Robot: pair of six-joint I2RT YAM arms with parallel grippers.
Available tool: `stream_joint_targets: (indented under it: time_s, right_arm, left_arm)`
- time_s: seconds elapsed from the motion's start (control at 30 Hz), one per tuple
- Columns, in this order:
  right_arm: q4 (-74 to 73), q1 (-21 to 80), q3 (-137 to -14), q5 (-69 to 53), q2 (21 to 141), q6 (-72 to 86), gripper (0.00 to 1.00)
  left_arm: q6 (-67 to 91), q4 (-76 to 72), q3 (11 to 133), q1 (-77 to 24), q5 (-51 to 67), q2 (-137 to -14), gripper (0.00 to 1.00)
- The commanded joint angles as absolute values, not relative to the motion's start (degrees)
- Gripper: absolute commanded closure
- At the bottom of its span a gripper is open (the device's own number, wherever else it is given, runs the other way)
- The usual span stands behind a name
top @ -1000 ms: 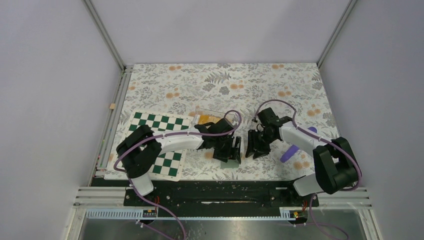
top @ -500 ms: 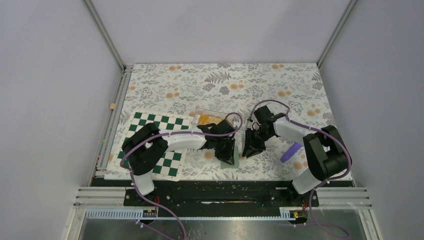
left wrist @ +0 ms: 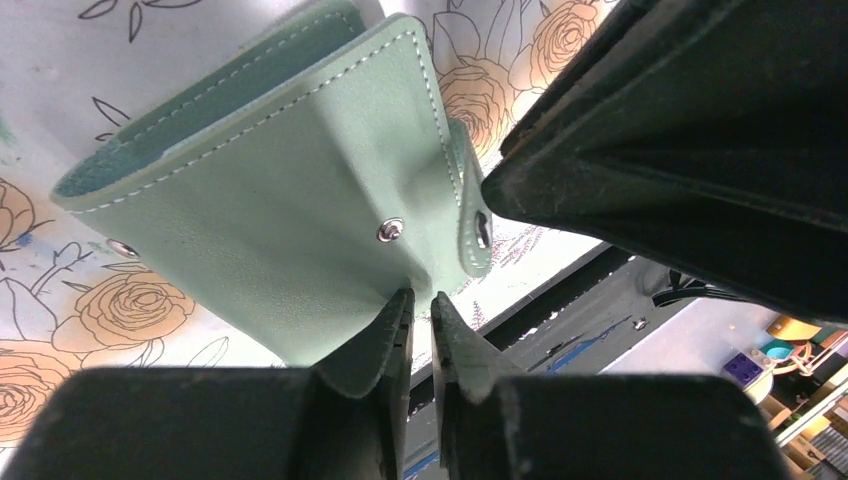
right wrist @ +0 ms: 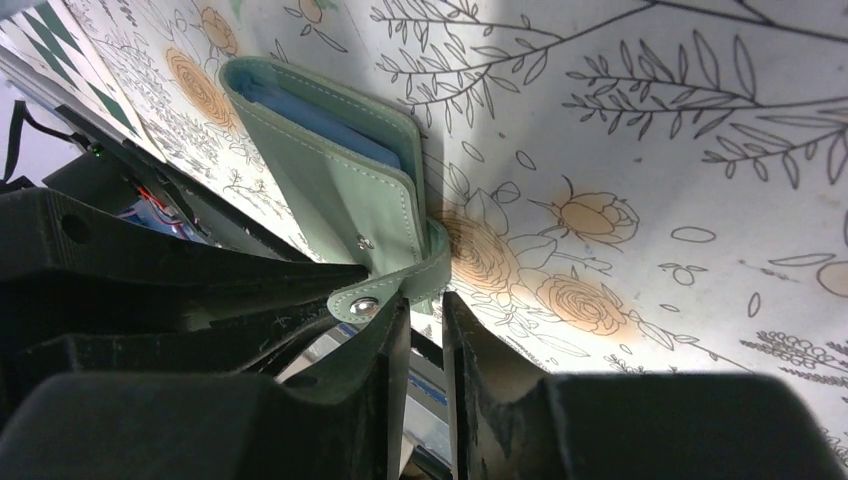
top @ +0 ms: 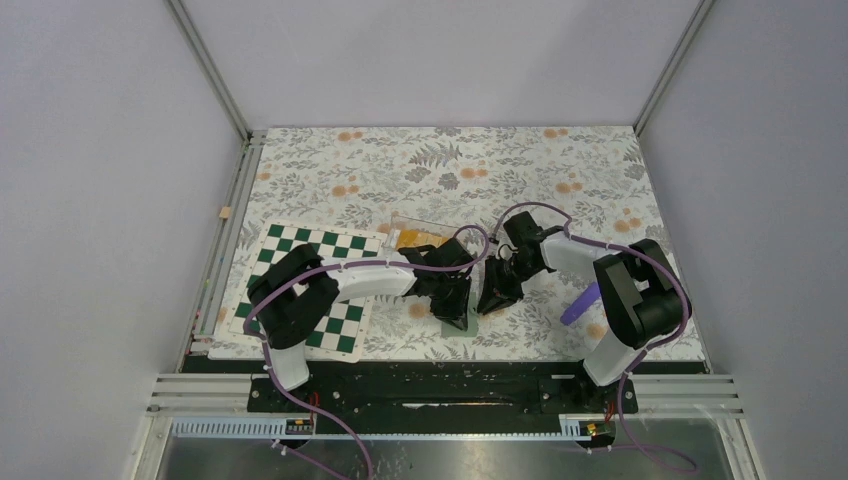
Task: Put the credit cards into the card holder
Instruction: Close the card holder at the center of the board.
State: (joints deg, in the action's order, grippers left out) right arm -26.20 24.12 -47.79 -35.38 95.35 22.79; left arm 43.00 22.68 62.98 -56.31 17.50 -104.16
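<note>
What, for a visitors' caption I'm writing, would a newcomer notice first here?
The green card holder sits between both hands near the table's front middle: the left hand seems to pinch its edge, while the right hand is at its snap strap. Behind them, orange credit cards lie in a clear tray.

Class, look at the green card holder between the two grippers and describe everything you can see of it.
The card holder is mint green and leather-like, with pale stitching, metal snap studs and an unfastened strap tab. Its pocket gapes, with something blue showing inside. It sits on the floral cloth near the table's front edge. The left gripper pinches its lower edge, and the right gripper is at the tab.
</note>
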Motion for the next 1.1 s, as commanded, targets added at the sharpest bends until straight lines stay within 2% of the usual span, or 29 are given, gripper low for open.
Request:
stream_joint_targets:
  time_s: [0.0, 0.33, 0.43, 0.53, 0.63, 0.8, 1.07]
  right_arm:
    - [-24.56, 25.39, -50.05, -37.93, 96.36, 23.35, 0.75]
    - [-23.87, 27.25, -49.35, -34.22, 95.65, 24.84, 0.77]
    - [-24.25, 27.25, -48.08, -31.96, 91.81, 25.73, 0.74]
    - [-24.38, 27.27, -46.95, -31.17, 87.79, 26.79, 0.68]
    - [-25.17, 27.25, -46.0, -31.2, 84.28, 27.11, 0.6]
    - [-25.5, 28.97, -44.91, -31.56, 81.07, 28.21, 0.54]
    - [-23.51, 37.02, -50.26, -30.49, 85.69, 32.29, 0.57]
  left_arm:
    - [40.54, 25.01, 64.76, -56.52, 15.12, -104.68, 0.87]
    - [39.79, 26.71, 65.56, -56.54, 14.24, -103.08, 0.83]
    - [40.11, 26.56, 65.21, -56.51, 13.68, -100.11, 0.72]
    - [40.53, 25.2, 64.15, -56.39, 13.41, -95.83, 0.53]
    - [41.53, 23.74, 62.57, -55.57, 13.64, -91.91, 0.45]
    - [45.31, 18.23, 54.78, -51.03, 16.21, -85.32, 0.42]
    - [49.0, 14.53, 42.0, -41.04, 19.08, -79.01, 0.39]
